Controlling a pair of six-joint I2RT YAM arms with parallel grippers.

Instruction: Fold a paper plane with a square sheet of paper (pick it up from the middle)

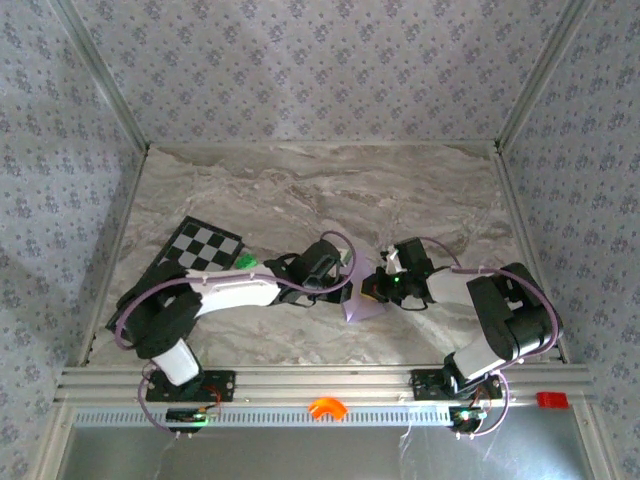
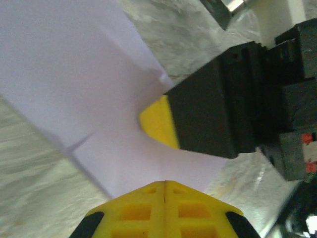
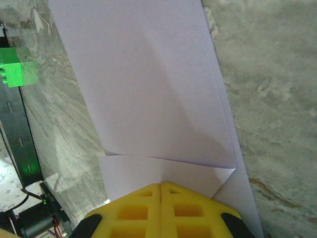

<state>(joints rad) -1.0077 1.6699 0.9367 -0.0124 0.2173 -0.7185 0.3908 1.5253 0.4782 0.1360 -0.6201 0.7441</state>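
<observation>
Sheet of paper (image 3: 148, 84): thin, smooth, pale lilac, no print. Flat on the table (image 1: 300, 190), close to the middle of the near edge, right between the two grippers.

Shape of the sheet: not a plain square. One part turned over onto the rest, with a sharp slanted crease and a pointy corner close to the right gripper's tips.

How far along, as a guess: first folds only, no pointed plane yet.

Left gripper (image 2: 164, 183): yellow tips clenched tight together at one edge of the sheet. Pinching a bit of paper or just hovering over it, cannot tell.

Right gripper (image 3: 161, 184): tips clenched tight together too, at the turned-over part. From the left wrist, one yellow tip resting on the lilac surface.

Why held like this, as a guess: to pin the sheet so it cannot slide, and to squash the crease flat. Thin paper likes to spring back up.

Fingers (image 2: 157, 121): hard yellow plastic, wedge shaped, with little square hollows. Black blocky bodies behind.

Table top: hard and smooth, grey-brown like marble. Likely slippery for paper.

Checkered board (image 1: 205, 245): flat, black and white squares, near the left edge of the table, partly under the left arm.

Green block (image 3: 17, 72): tiny, bright green, bumpy like a toy brick. On the table apart from the sheet, over toward the board.
</observation>
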